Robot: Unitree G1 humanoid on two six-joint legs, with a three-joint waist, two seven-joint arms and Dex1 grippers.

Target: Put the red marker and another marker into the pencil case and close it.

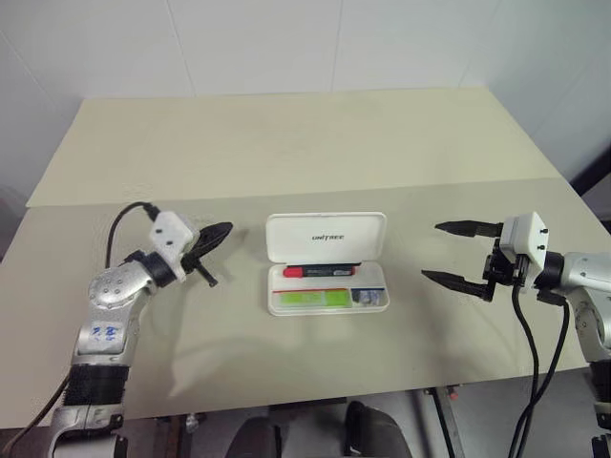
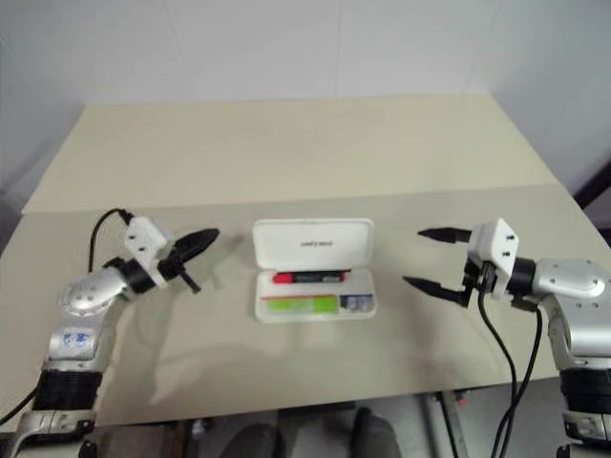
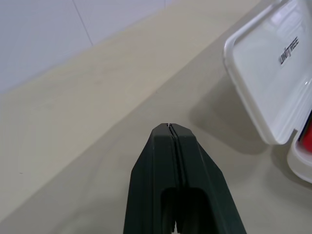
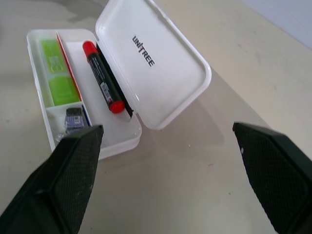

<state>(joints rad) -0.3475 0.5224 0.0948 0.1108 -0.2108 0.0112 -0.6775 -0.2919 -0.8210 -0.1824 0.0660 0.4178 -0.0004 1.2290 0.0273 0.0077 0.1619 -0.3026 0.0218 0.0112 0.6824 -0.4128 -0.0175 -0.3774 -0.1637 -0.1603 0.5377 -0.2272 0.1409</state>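
The white pencil case (image 1: 326,229) lies open at the table's middle, its lid with dark lettering tilted up at the far side. The red marker (image 1: 319,271), red at both ends with a black body, lies in the case's back compartment. The light-green marker (image 1: 313,299) lies in the front compartment. My left gripper (image 1: 224,230) is shut on nothing, just left of the lid (image 3: 273,73) and pointing toward it, apart from it. My right gripper (image 1: 431,251) hangs open to the right of the case, with nothing between its fingers.
A small purple-grey stub (image 1: 368,297) sits in the case's right-hand pocket. A seam (image 1: 143,202) runs across the beige table behind the case. The table's front edge (image 1: 286,405) is close to me. White walls stand behind.
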